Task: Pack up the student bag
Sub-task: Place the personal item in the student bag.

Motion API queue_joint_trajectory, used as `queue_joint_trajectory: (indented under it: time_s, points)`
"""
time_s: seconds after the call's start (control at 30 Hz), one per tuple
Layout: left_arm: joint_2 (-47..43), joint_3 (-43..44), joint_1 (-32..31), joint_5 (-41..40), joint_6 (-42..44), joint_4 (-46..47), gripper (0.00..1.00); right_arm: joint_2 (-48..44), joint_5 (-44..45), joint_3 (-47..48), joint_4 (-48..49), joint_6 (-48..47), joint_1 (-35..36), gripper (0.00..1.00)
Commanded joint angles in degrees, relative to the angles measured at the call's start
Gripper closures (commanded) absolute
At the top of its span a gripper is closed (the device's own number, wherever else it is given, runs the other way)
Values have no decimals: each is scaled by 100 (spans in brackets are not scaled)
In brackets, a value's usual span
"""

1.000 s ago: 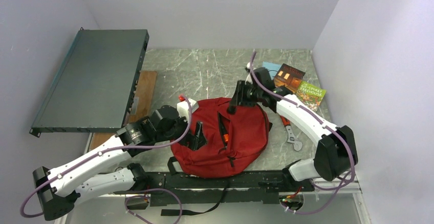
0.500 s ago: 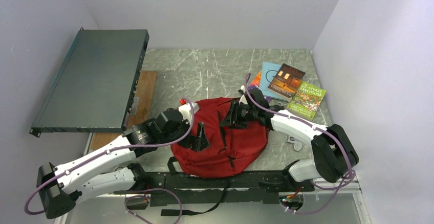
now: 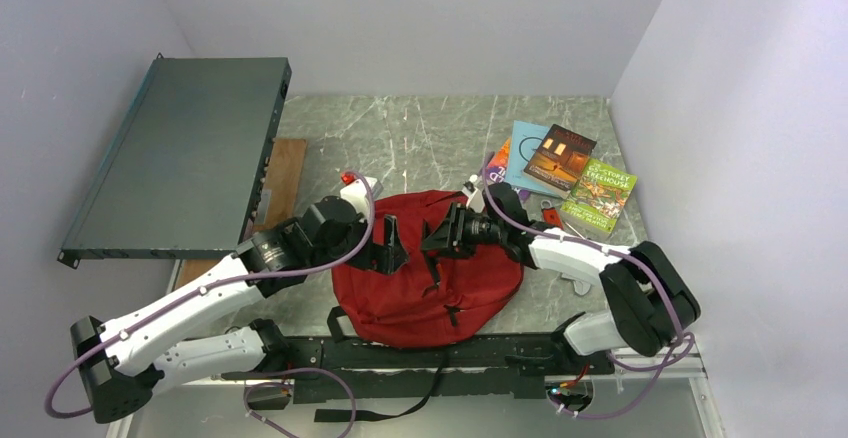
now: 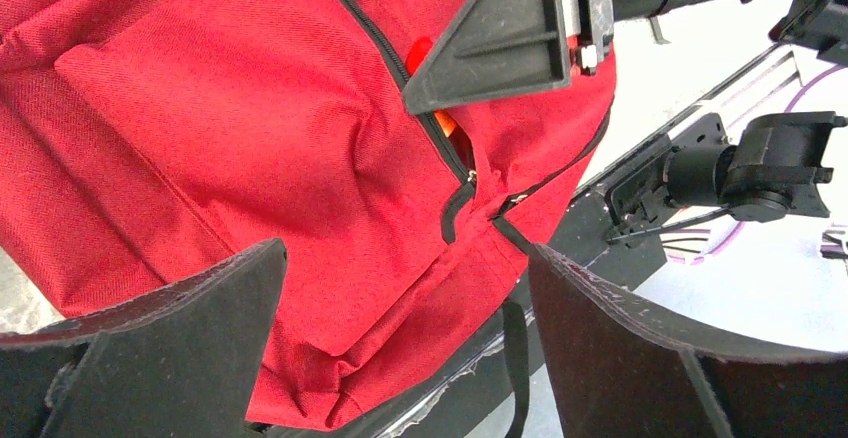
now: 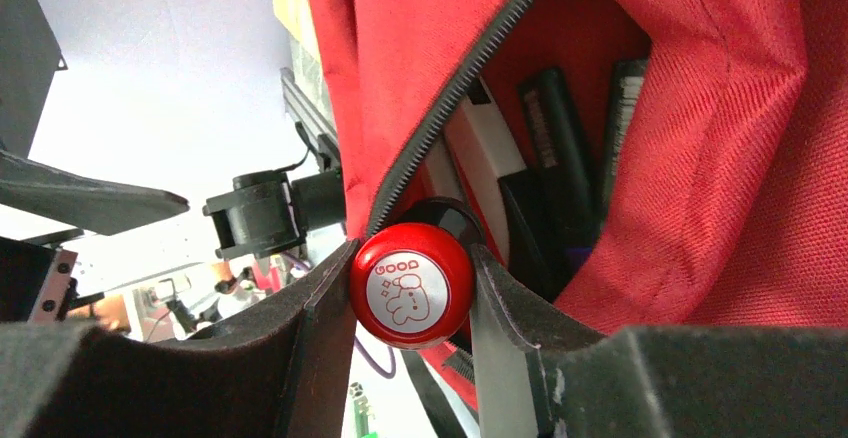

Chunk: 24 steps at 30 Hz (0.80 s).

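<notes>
1. Student bag (image 3: 430, 288): flat on grey marble-look table (image 3: 400, 138) at its 6 o'clock, just beyond the arm bases. Main zip (image 5: 455, 108) undone, slot gaping.
2. R gripper (image 3: 443, 238): over bag's 12 o'clock, clamped on a small round red GOOD stamp (image 5: 410, 283) (stamp is a best guess). Stamp right at the zip mouth, not yet inside.
3. L gripper (image 4: 400, 258): spread wide, nothing in it, hovering over bag's 10 o'clock. Looks clear of the fabric.
4. Seen thru the slot: dark pens (image 5: 552, 148) plus something white. Can't ID more.
5. Handling (judged): soft, floppy cloth, prob. light, no stiffness. Likely to sag, bunch and slide on the smooth top if shoved. Not fragile. Slot lips prone to collapse shut unless held.
6. Where to grab (judged): pinch a fold right beside the zip edge on the L-arm side and lift to keep the mouth open. Alt: black webbing or a strap. Skip the flat panel, since it gives nothing to bite.
7. Books (image 3: 565, 156) at bag's 1–2 o'clock, apart from it, not packed.
</notes>
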Motion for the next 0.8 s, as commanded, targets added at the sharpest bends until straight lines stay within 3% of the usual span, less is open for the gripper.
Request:
queue_joint_trajectory:
  time_s: [0.0, 0.23, 0.33, 0.53, 0.77]
  points:
    - [149, 363, 44, -192, 96, -160, 4, 278, -392, -382, 1474, 598, 33, 77]
    - [91, -83, 44, 40, -247, 368, 4, 723, -611, -165, 1387, 356, 27, 60]
    - [235, -36, 42, 101, -242, 352, 4, 783, -544, 17, 632, -141, 26, 52]
    - [372, 83, 42, 97, -89, 417, 4, 334, -253, 185, -532, -911, -120, 23]
    - [675, 211, 58, 232, 13, 529, 4, -240, 34, 223, -1316, -1280, -554, 21]
